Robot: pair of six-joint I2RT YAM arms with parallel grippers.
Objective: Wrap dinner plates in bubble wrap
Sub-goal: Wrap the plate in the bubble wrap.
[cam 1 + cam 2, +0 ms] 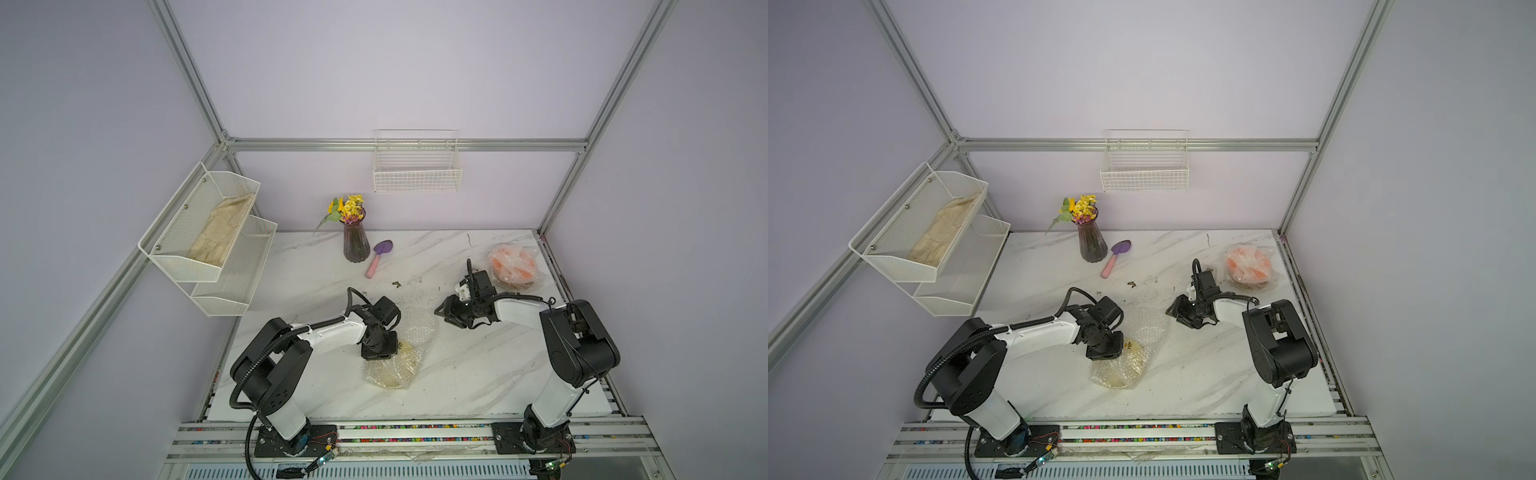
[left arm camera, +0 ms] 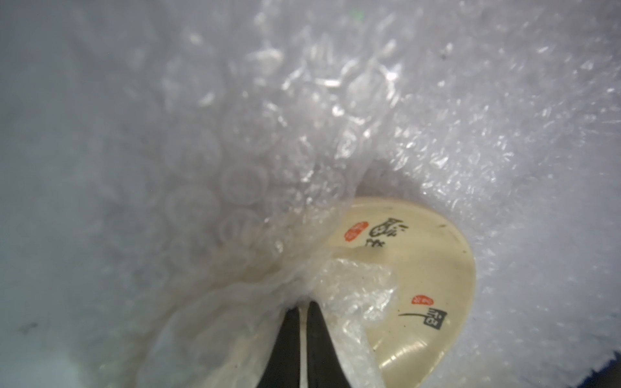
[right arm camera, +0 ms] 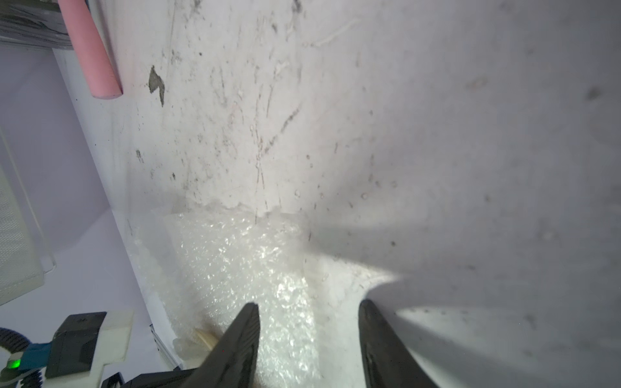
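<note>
Toward the back, a flower vase (image 1: 356, 245) and purple trowel (image 1: 377, 257) sit apart from the work, a wrapped orange plate (image 1: 509, 254) lies far right; the left gripper (image 2: 304, 305), pointing down, pinches bubble wrap (image 2: 268, 151) over the cream plate (image 2: 433, 268) while the right gripper (image 3: 309, 302) hovers nearby, jaws parted, empty.

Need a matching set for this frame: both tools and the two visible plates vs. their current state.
1. left tool
2. right tool
3. orange plate
4. cream plate

A. open, empty
B. wrapped up, far right of the table
C. shut on bubble wrap
D. partly bare, wrap over one side

Pairs: 1-C, 2-A, 3-B, 4-D
</note>
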